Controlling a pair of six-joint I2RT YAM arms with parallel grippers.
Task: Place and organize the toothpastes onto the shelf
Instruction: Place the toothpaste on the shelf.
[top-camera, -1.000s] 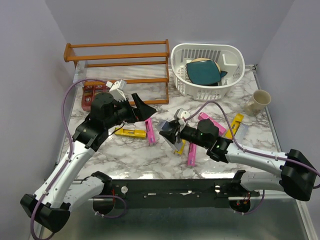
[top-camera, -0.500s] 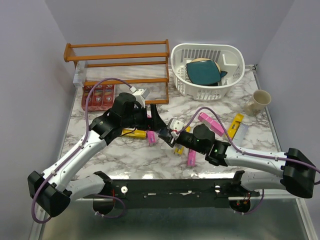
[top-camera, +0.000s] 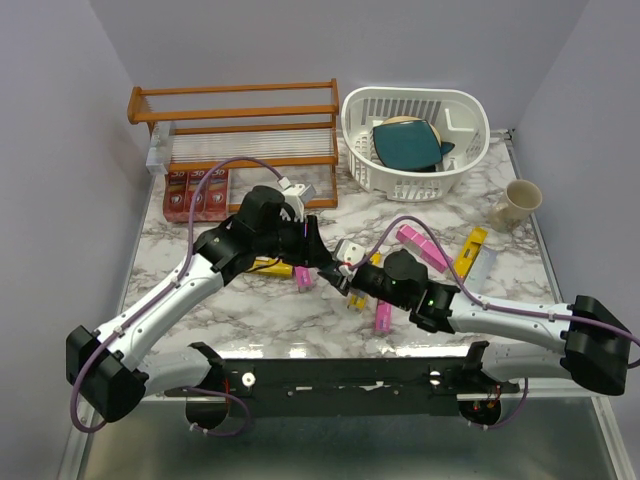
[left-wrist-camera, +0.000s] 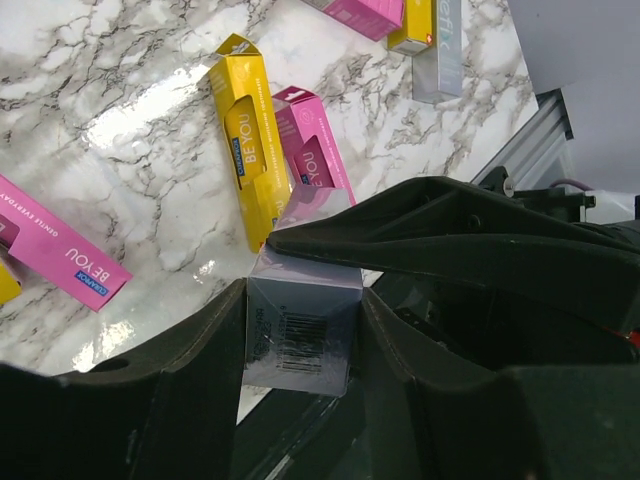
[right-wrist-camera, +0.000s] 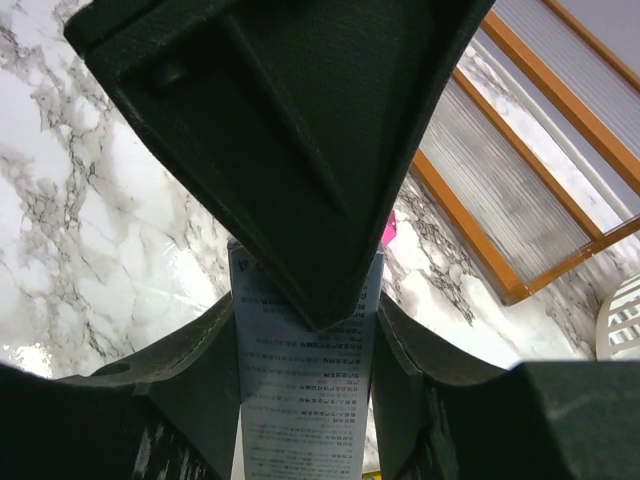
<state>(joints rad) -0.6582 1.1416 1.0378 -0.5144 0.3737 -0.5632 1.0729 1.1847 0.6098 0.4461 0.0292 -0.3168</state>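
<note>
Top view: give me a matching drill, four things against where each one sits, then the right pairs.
1 mug
2 red cartons
3 grey carton
4 basket

A right of the shelf
B held by left gripper and right gripper
C by the shelf's left end
D near the table's right edge

Pairs: 1-D, 2-C, 3-B, 4-A

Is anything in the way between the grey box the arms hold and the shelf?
No. Only the left arm's own wrist lies between the grey box and the shelf; no loose box stands there.
</note>
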